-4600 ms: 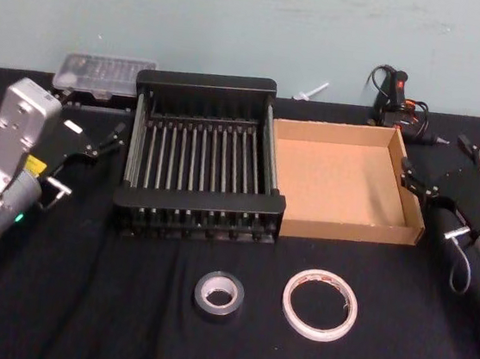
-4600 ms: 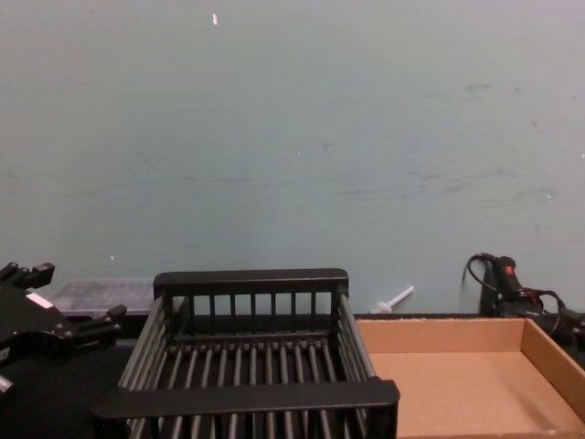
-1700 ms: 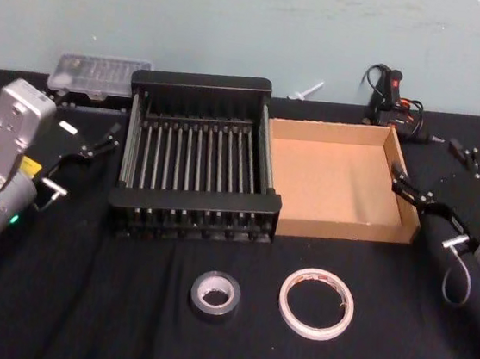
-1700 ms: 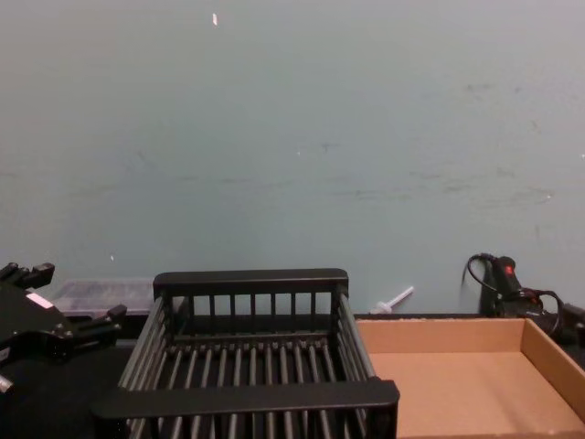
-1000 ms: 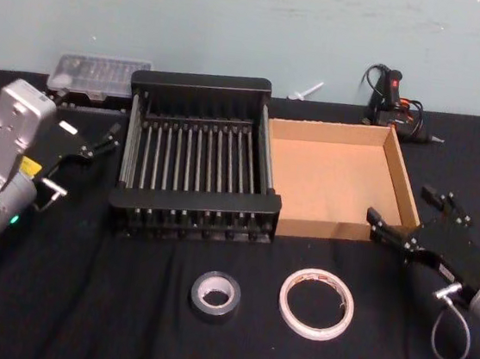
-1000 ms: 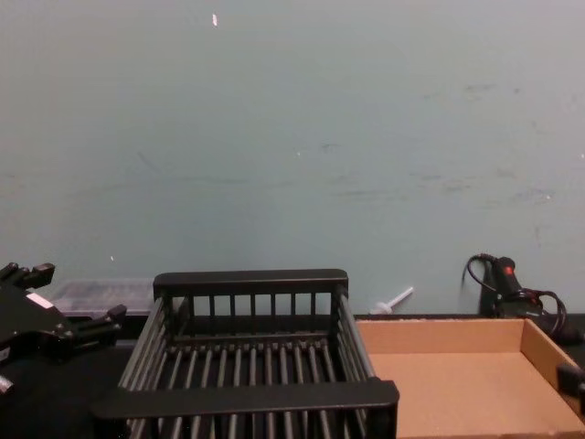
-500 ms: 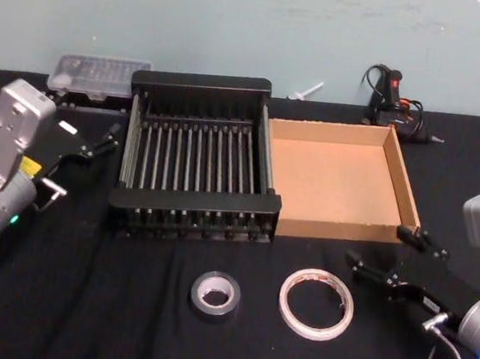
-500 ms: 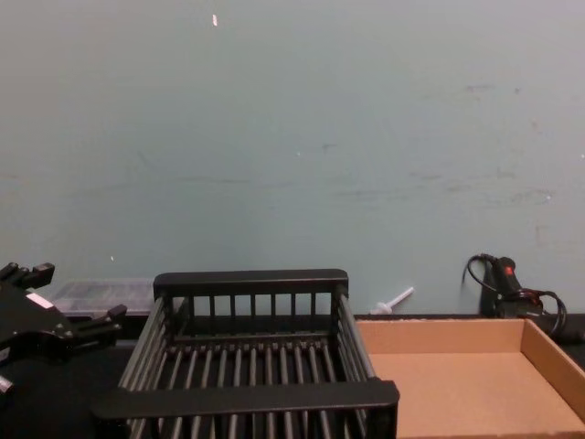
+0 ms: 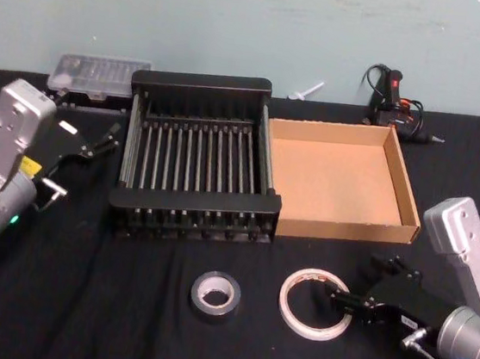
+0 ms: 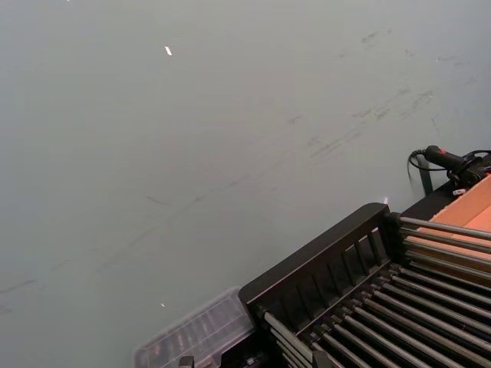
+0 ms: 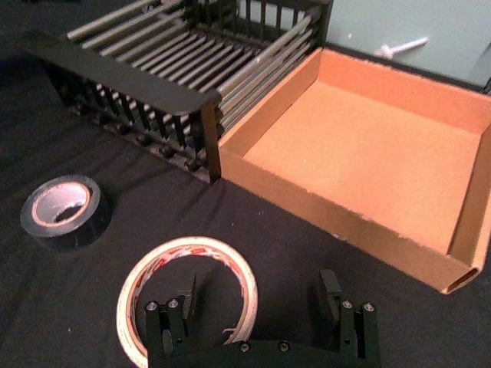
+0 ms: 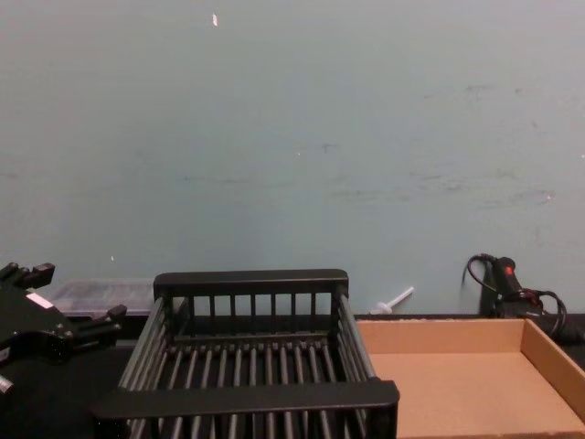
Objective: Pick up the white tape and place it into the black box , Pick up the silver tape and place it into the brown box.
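head view: my right claw (image 9: 364, 291) gapes wide, the white tape (image 9: 317, 303) lying flat just beside it at nine o'clock.

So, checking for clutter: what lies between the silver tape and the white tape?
Bare black tablecloth, seen in the head view, separates the silver tape and white tape.

— Head camera looks down over the whole black-clothed counter (image 9: 120, 322)?

— Yes. The chest one sits low, facing the wall; both share the black slatted rectangular basket (image 12: 251, 283) and shallow tan cardboard tray (image 9: 409, 218).
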